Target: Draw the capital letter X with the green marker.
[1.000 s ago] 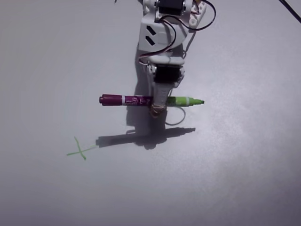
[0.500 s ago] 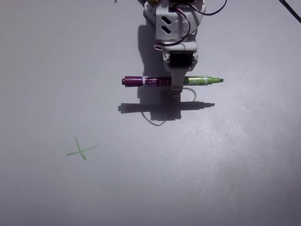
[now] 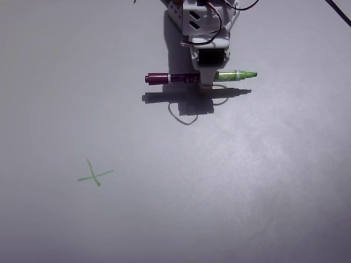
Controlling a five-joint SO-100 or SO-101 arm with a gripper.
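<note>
In the fixed view the white arm (image 3: 204, 24) reaches down from the top edge; its gripper (image 3: 207, 82) is closed around the middle of the green marker (image 3: 236, 75), which lies level, with its lime tip pointing right and its dark purple cap to the left; the marker's shadow falls on the grey table (image 3: 263, 181) just below it, apart from the pen; the capital letter X (image 3: 95, 174), a small thin green cross, sits well apart at lower left.
</note>
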